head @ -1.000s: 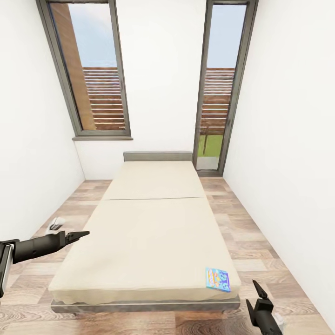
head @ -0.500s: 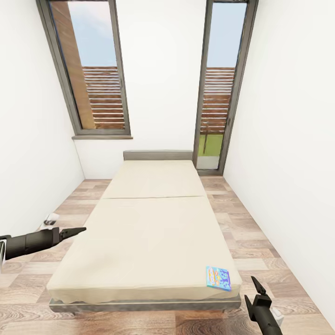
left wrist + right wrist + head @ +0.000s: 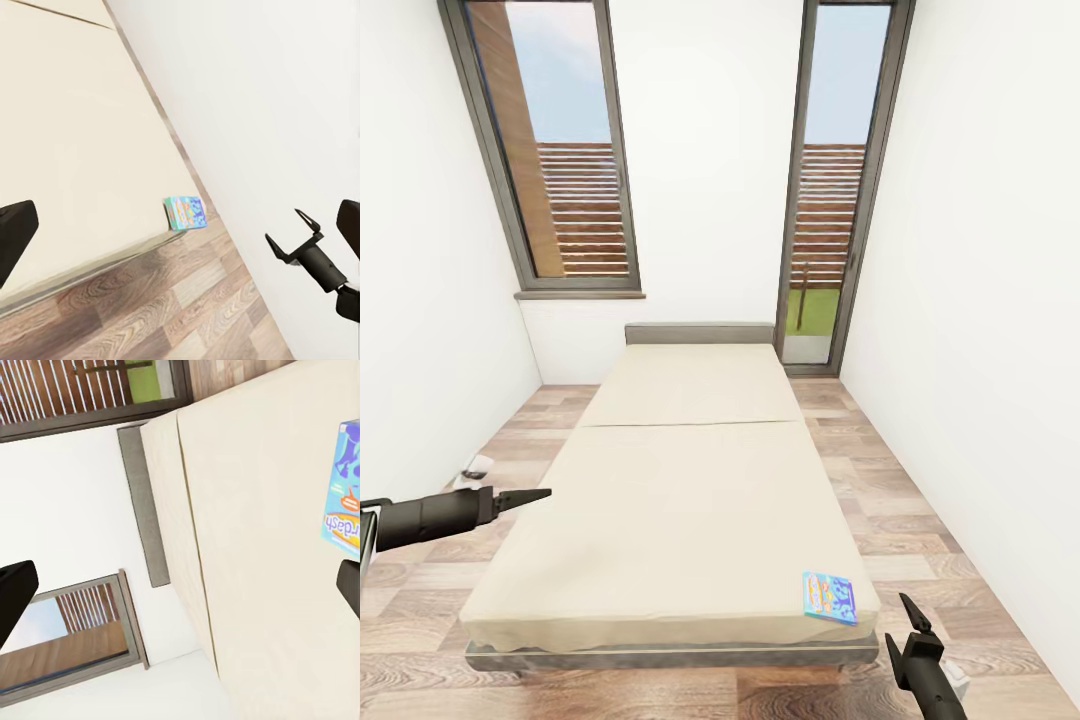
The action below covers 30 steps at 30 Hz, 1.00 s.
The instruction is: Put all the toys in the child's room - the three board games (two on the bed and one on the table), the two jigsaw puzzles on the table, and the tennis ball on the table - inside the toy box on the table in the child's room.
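A light blue board game [image 3: 829,598] with yellow lettering lies flat on the near right corner of the beige bed [image 3: 690,480]. It also shows in the left wrist view [image 3: 184,211] and close up in the right wrist view [image 3: 343,495]. My left gripper [image 3: 528,497] hovers open over the floor beside the bed's left edge, holding nothing. My right gripper [image 3: 913,618] is open and empty just off the bed's near right corner, a short way from the game; the left wrist view shows its spread fingers [image 3: 301,218]. The table, toy box, jigsaw puzzles and tennis ball are out of view.
White walls close in on both sides of the bed, leaving narrow strips of wood-plank floor [image 3: 880,500]. Two tall grey-framed windows [image 3: 555,150] stand behind the grey headboard [image 3: 700,334]. The small white object [image 3: 477,467] at the left is part of my left arm.
My left arm is about where it was earlier. The right gripper, the bed and the board game stay where they were.
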Available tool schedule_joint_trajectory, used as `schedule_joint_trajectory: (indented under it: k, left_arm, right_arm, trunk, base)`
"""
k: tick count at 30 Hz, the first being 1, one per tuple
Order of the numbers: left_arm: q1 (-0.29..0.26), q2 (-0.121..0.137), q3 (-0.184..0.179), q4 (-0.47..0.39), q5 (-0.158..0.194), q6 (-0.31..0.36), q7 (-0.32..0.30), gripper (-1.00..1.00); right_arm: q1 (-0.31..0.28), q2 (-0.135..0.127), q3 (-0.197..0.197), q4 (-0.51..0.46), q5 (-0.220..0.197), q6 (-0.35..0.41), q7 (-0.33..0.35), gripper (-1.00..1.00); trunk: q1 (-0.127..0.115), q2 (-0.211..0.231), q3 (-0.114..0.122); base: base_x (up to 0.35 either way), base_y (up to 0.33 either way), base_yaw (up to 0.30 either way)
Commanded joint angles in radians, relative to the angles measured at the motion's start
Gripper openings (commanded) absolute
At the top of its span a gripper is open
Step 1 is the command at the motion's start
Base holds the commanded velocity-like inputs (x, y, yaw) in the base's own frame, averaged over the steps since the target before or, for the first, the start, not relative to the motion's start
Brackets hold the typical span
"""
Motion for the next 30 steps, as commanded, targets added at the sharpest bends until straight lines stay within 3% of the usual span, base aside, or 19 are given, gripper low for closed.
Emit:
schedule_joint_trajectory:
  k: [1,6,9,12,17,30]
  left_arm:
    - [-0.001,0.0,-0.001,-0.001,-0.011,0.01,-0.026,1.0]
    - [-0.001,0.0,-0.007,-0.001,-0.013,0.01,-0.05,1.0]
    - [0.0,0.001,-0.032,0.0,-0.012,0.01,-0.05,1.0]
    - [0.0,0.005,-0.077,0.004,-0.009,0.01,-0.05,1.0]
    - [0.0,0.008,-0.115,0.007,-0.005,0.01,-0.05,1.0]
    - [-0.001,0.015,-0.13,0.013,0.0,0.01,-0.05,1.0]
  right_arm:
    - [-0.001,0.0,-0.003,0.001,-0.007,0.009,0.0,1.0]
    - [-0.001,0.0,-0.002,0.0,-0.006,0.01,0.001,1.0]
    - [-0.008,0.0,0.0,-0.001,-0.003,0.01,0.003,1.0]
    - [-0.025,0.0,0.025,-0.001,0.001,0.01,0.005,1.0]
    - [-0.032,0.0,0.073,0.0,-0.002,0.009,0.0,1.0]
    - [-0.034,-0.008,0.091,0.006,-0.006,0.007,-0.001,1.0]
  trunk:
    - [0.0,-0.001,-0.001]
    - [0.015,-0.029,-0.014]
    - [0.027,-0.05,-0.023]
    - [0.038,-0.071,-0.032]
    - [0.058,-0.106,-0.048]
    - [0.107,-0.197,-0.089]
  base:
    - [0.0,0.0,0.0]
    - [0.0,0.0,0.0]
    - [0.0,0.0,0.0]
    - [0.0,0.0,0.0]
    - [0.0,0.0,0.0]
    - [0.0,0.0,0.0]
